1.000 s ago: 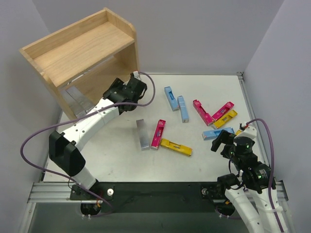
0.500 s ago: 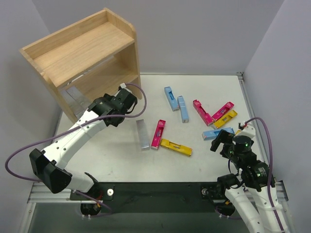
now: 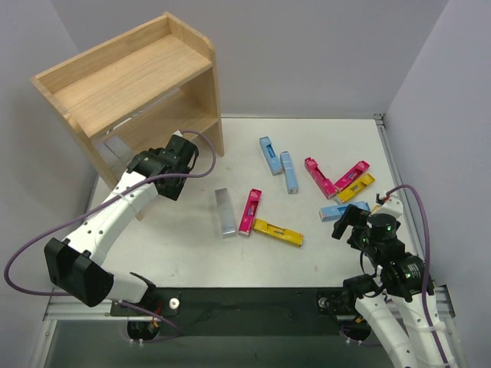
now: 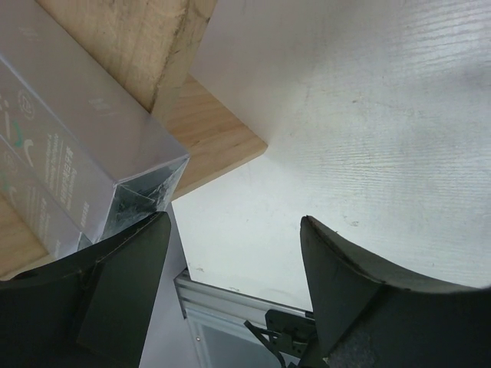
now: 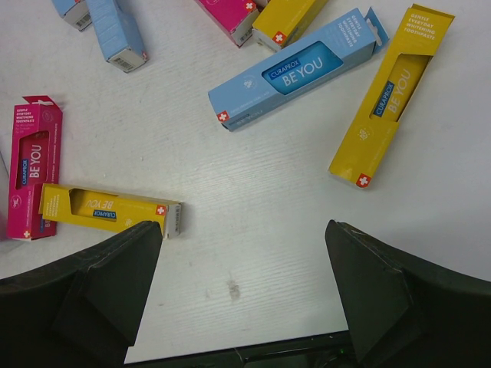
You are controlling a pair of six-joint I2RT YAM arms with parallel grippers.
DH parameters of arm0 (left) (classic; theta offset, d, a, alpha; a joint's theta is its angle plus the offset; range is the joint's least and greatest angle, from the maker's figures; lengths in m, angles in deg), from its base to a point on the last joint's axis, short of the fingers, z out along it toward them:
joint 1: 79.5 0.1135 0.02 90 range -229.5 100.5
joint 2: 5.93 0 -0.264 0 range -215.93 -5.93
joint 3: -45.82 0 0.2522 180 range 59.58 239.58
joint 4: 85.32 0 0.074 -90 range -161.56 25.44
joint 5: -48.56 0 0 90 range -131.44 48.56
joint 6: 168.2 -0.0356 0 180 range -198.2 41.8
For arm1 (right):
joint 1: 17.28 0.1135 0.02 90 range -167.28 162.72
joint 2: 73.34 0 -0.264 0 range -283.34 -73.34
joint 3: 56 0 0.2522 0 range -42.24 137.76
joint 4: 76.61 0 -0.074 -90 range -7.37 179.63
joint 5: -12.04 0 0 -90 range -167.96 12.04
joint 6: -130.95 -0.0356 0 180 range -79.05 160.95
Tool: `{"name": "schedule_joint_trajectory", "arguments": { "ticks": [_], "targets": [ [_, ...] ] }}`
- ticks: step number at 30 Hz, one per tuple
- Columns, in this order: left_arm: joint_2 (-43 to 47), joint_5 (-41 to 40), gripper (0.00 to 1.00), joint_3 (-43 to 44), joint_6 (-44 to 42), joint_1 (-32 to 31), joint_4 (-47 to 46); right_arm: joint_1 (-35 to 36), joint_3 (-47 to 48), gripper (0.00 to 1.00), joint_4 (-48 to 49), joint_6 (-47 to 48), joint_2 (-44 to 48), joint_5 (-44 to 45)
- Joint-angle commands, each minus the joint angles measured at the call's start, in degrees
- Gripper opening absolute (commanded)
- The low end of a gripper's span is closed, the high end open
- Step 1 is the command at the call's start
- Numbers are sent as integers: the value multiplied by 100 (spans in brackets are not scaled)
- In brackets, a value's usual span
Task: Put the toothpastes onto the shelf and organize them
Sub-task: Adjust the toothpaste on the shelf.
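The wooden shelf stands at the back left, and silver-grey toothpastes lie on its lower tier. In the left wrist view these silver cartons rest on the shelf board, their end just beyond one finger. My left gripper is open and empty in front of that tier. Loose toothpastes lie on the table: silver, magenta, yellow, light blue. My right gripper hovers open and empty above the table, near a blue carton and a yellow one.
More cartons lie at the right: light blue, magenta, magenta, yellow, light blue. The table's metal edge rail shows below the left fingers. Grey walls close in on three sides.
My left arm has swung left along the shelf's front, from its right side panel to the lower tier, and its jaws now stand wider. The right arm has barely moved.
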Motion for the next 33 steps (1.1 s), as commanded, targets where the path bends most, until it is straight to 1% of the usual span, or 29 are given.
{"name": "schedule_joint_trajectory", "arguments": {
  "ticks": [1, 11, 18, 21, 25, 30, 33],
  "targets": [
    [111, 142, 80, 157, -160, 75, -278, 29, -50, 93, 80, 57, -71, 39],
    [146, -43, 80, 271, -204, 277, -225, 29, -59, 94, 98, 65, -71, 74],
    [93, 28, 80, 377, -186, 313, -226, 29, -68, 93, 107, 65, -71, 74],
    [110, 150, 80, 482, -143, 313, -121, 29, -68, 93, 98, 65, -53, 65],
    [233, 571, 80, 579, -99, 252, 20, 29, -68, 93, 98, 65, -53, 74],
    [304, 731, 79, 1026, 200, 208, 4, 29, -68, 93, 98, 65, -88, 65],
    [94, 451, 79, 1421, 297, 172, -67, 29, -68, 93, 98, 57, -106, 48]
  ]
}}
